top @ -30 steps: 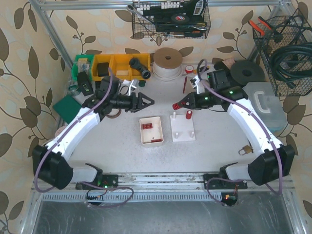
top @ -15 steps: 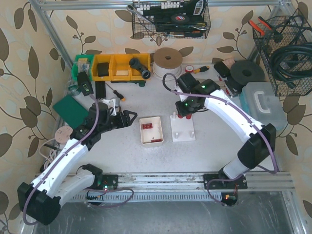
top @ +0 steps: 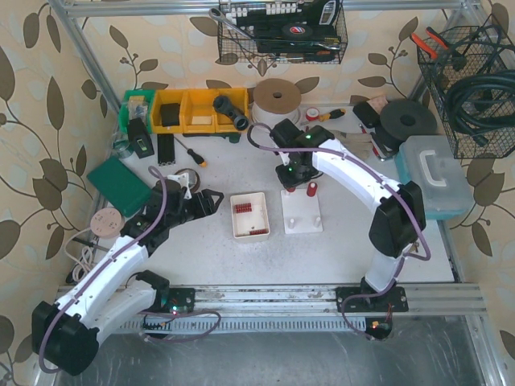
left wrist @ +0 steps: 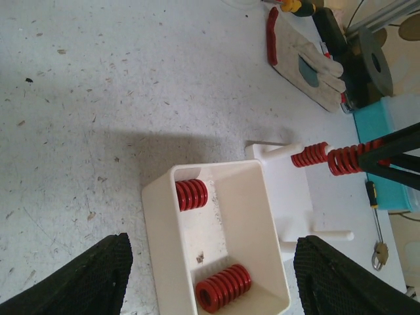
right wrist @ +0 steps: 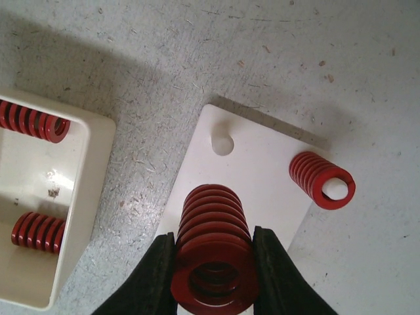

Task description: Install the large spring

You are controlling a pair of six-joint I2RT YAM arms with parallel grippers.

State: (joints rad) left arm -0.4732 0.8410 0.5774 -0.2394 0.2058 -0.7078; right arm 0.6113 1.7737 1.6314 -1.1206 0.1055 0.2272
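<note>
Clamped on the large spring (right wrist: 213, 230) from both sides with the fingers (right wrist: 149, 275) of the right gripper (right wrist: 213, 269), coils upright. Hanging over the white peg plate (right wrist: 262, 190), just beside a bare peg (right wrist: 223, 143), not yet threaded on it. To the right, another large spring (right wrist: 321, 180) already seated on its peg. Left gripper (left wrist: 211, 252) spread wide above the tray (left wrist: 161, 223) of spare springs, at the left. Judging from this: pick-up done; aligning, lowering and release not yet done.

The large spring (right wrist: 213, 239) is red, the peg plate (right wrist: 262, 187) white, the table (right wrist: 328, 65) speckled grey.
</note>
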